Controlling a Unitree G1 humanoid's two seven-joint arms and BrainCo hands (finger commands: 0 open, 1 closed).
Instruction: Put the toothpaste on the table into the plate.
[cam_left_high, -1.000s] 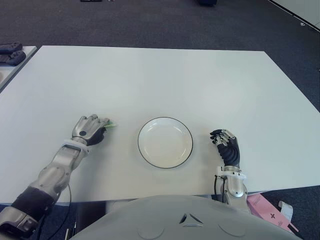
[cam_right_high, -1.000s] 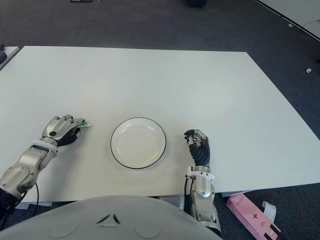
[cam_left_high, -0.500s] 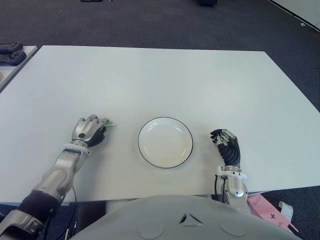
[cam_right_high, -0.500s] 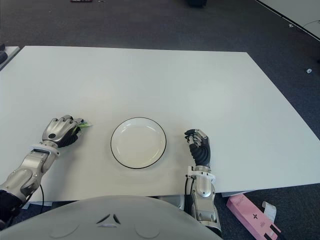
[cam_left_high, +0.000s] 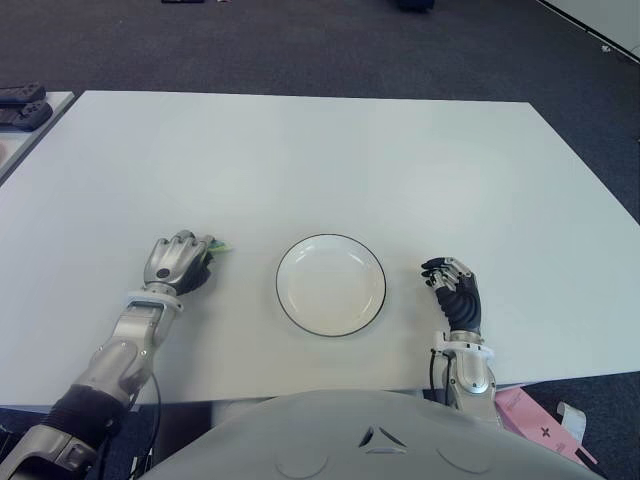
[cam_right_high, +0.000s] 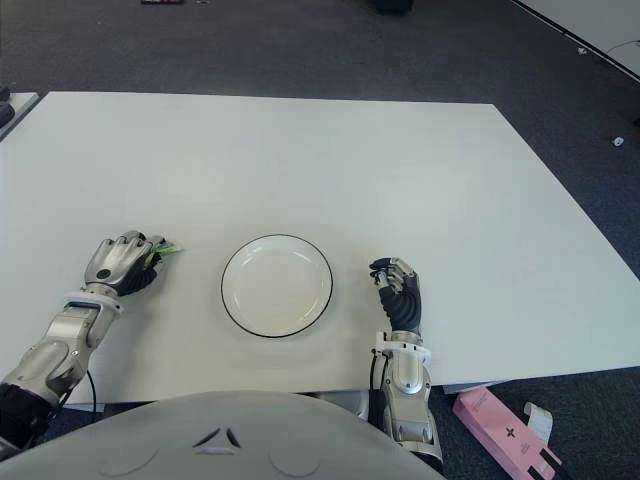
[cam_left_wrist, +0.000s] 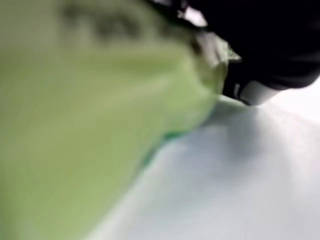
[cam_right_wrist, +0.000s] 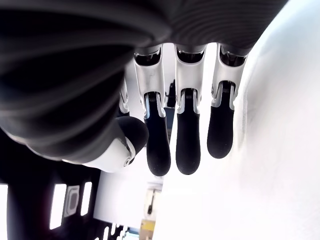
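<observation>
A green toothpaste tube (cam_left_high: 221, 248) lies on the white table (cam_left_high: 320, 160) left of the plate; only its tip pokes out from under my left hand (cam_left_high: 180, 260). The left wrist view is filled by the green tube (cam_left_wrist: 90, 110) with dark fingers (cam_left_wrist: 270, 45) curled over it. The white plate (cam_left_high: 331, 284) with a dark rim sits empty at the table's front middle. My right hand (cam_left_high: 452, 290) shows to the right of the plate, fingers loosely curled and holding nothing.
Dark objects (cam_left_high: 22, 103) lie on a neighbouring surface at the far left. A pink box (cam_left_high: 535, 420) lies on the floor off the table's front right corner. Dark carpet surrounds the table.
My left forearm has shifted slightly right at the elbow end, toward my body's centre; the hand stays over the toothpaste. The right hand and plate have not moved.
</observation>
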